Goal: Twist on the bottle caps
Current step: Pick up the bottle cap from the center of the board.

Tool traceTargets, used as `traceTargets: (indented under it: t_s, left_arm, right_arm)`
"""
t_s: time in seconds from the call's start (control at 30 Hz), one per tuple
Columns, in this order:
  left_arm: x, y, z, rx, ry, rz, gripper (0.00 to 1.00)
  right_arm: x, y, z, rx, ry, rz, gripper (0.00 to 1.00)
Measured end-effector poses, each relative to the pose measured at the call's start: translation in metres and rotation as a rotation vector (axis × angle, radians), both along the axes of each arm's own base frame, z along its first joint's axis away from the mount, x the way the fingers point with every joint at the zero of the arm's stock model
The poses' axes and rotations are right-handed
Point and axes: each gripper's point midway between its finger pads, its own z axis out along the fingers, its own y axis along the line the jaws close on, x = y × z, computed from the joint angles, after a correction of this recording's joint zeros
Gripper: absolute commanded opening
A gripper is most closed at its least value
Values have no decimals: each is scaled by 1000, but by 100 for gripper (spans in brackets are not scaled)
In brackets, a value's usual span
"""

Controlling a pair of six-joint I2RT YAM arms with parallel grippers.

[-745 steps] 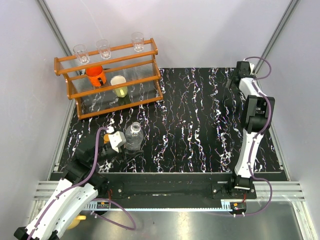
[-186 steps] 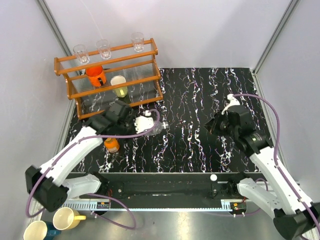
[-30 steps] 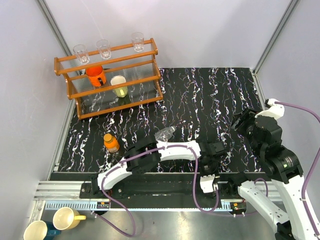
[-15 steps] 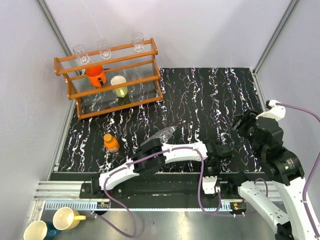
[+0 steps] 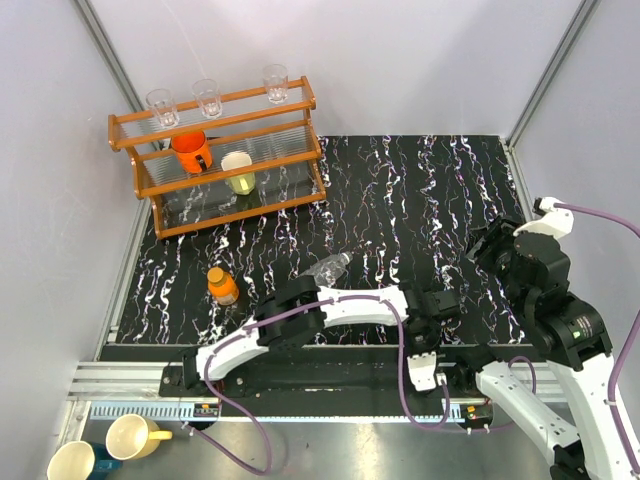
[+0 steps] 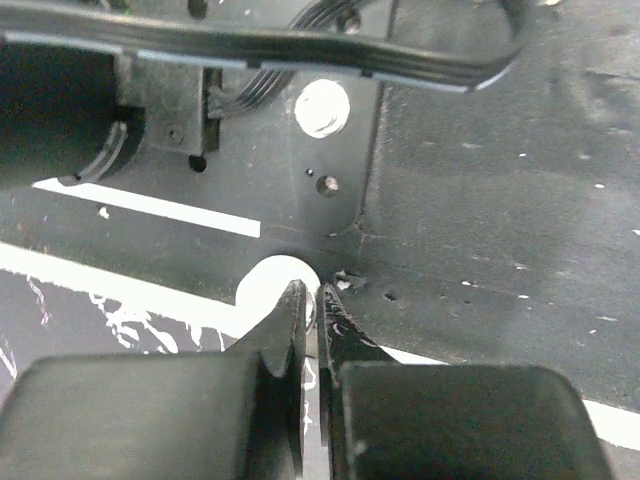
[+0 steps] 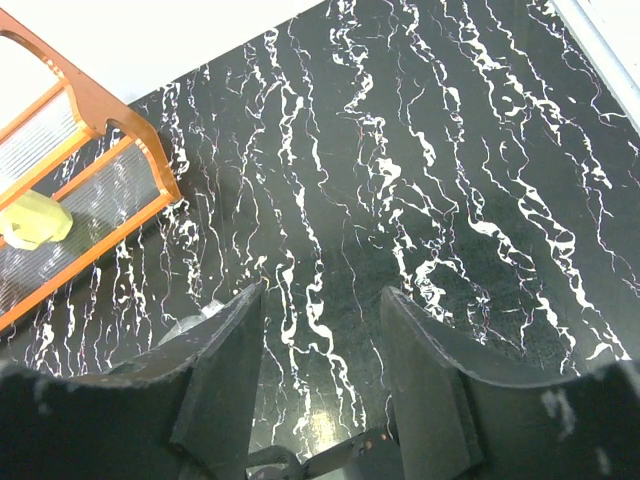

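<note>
The short orange bottle [image 5: 222,286] stands upright at the left with an orange cap [image 5: 216,273] on top. The clear bottle [image 5: 330,267] lies on its side mid-table, and part of it [image 7: 186,325] shows behind my right gripper's left finger. My left arm reaches across to the black base plate [image 6: 480,190] by the right arm's base. There my left gripper [image 5: 432,338] [image 6: 312,291] is shut, tips down. A white round cap [image 6: 272,289] lies just behind its left fingertip, mostly outside the jaws. My right gripper [image 5: 492,250] [image 7: 322,297] hangs open above the table, holding nothing.
A wooden rack [image 5: 215,150] at the back left holds clear glasses, an orange mug [image 5: 190,150] and a pale cup [image 5: 238,170]. Two mugs [image 5: 130,435] sit below the table's near edge. A cable [image 6: 300,50] and bolts cross the base plate near the left gripper.
My left gripper has closed from partly open to shut beside the white cap, and the left wrist moved a long way across and down. The right arm has moved back toward the near edge and up.
</note>
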Motion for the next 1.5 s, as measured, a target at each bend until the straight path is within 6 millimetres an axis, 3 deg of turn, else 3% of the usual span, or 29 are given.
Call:
traceTargets:
  t_s: [0.23,0.37,0.47,0.53,0.57,0.6,0.7,0.87,1.0,1.07,1.27,1.37,1.5]
  left_arm:
    - [9,8,19,-84,-41,240,0]
    - [45,12,64,-173,-71,464,0]
    - [80,23,104,-249,-64,651,0]
    - [105,39,134,-295,-35,801,0]
    - [116,50,150,-319,-10,883,0]
    - [126,60,167,-345,17,957,0]
    - [144,85,213,-423,104,1142,0]
    - [152,131,288,-516,381,1376,0]
    - [178,191,339,-537,631,1529,0]
    - [172,206,364,-532,755,1510,0]
    - [104,233,426,-387,1264,1202,0]
    - [76,241,429,-304,1350,1052,0]
    - [43,256,427,-250,1315,916,0]
  right_arm:
    - [3,1,10,-19,-9,10,55]
    - [2,3,20,-24,-37,35,54]
    - [2,9,32,-13,-80,76,70]
    - [-1,15,39,-10,-113,124,79]
    - [-3,18,42,-10,-131,146,92]
    - [-5,23,48,-15,-166,190,99]
    - [-15,35,55,-24,-260,294,100]
    - [-38,58,61,-19,-424,476,100]
    - [-60,87,69,-10,-542,680,100]
    - [-69,104,68,-10,-572,799,98]
    - [-85,146,77,2,-602,1095,95]
    - [-86,160,92,58,-643,1180,95]
    - [-87,178,125,195,-753,1286,95]
